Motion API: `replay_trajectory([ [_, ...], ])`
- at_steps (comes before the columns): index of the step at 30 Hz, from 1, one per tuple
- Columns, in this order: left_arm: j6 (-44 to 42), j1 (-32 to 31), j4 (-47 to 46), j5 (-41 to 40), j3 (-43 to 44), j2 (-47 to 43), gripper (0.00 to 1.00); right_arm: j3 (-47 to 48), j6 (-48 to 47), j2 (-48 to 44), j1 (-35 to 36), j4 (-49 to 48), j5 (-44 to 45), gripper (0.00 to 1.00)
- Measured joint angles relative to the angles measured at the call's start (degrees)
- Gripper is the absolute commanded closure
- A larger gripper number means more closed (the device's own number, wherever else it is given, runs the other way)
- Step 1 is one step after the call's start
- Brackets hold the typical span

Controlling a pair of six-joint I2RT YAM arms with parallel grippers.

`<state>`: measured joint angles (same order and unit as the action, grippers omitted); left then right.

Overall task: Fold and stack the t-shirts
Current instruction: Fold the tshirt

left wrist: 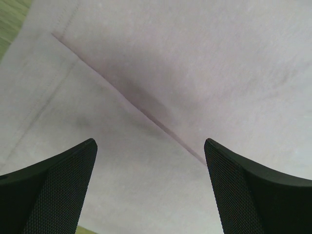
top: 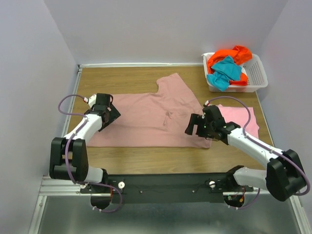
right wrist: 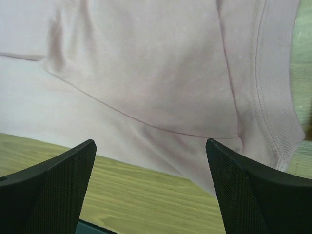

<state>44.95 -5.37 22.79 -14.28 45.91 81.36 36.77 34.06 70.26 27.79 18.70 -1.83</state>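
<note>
The big rose shirt [top: 151, 119] is lying flat across the middle of the table [top: 126, 80], its long axis running left to right and one sleeve pointing toward the back. The left gripper [top: 111, 113] is hanging over its left end and the right gripper [top: 194, 127] over its near right corner. Both have their jaws wide apart and are gripping nothing. With each arm equally near its own end, a two-handed pinch seems to be coming.

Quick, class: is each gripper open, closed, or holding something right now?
Left gripper: open, holding nothing, over the mauve t-shirt.
Right gripper: open, holding nothing, over that shirt's edge.
</note>
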Motion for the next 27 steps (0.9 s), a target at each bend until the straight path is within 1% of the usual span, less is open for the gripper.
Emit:
replay_trajectory([
  [4,0.42,0.26,2.08,-0.96,3.87,-2.49,0.01,1.95,0.57,-3.04,0.00,0.52,0.37,0.00],
  [7,0.42,1.11,2.80,-1.88,7.45,-3.21,0.01,2.75,1.07,-5.68,0.00,0.42,2.38,0.00],
  [10,0.13,3.78,3.50,-2.62,11.61,-1.88,0.01,2.75,1.11,-7.43,0.00,0.50,4.92,0.00],
  [11,-0.02,5.64,3.39,-2.73,13.53,-0.50,0.01,2.73,1.09,-7.85,0.00,0.48,5.92,0.00],
  [14,-1.14,10.38,3.43,-2.97,18.78,4.76,0.01,2.73,1.05,-8.13,0.00,0.50,7.63,0.00],
  [16,-2.05,12.55,4.57,-3.56,24.17,10.14,0.01,2.69,0.87,-8.09,0.00,0.57,8.37,0.00],
  [22,-5.05,14.78,6.12,-3.06,39.65,25.86,0.03,2.25,0.52,-7.91,0.00,0.55,8.87,0.00],
  [24,-6.21,15.28,7.32,-2.86,44.92,31.85,0.09,1.66,0.42,-7.96,0.00,0.57,8.87,0.00],
  [25,-6.80,15.50,7.91,-2.82,47.12,34.16,0.13,1.31,0.39,-8.00,0.00,0.68,8.87,0.00],
  [27,-7.91,15.85,9.14,-2.51,51.60,38.86,0.16,0.70,0.39,-8.09,0.00,0.68,8.87,0.00],
])
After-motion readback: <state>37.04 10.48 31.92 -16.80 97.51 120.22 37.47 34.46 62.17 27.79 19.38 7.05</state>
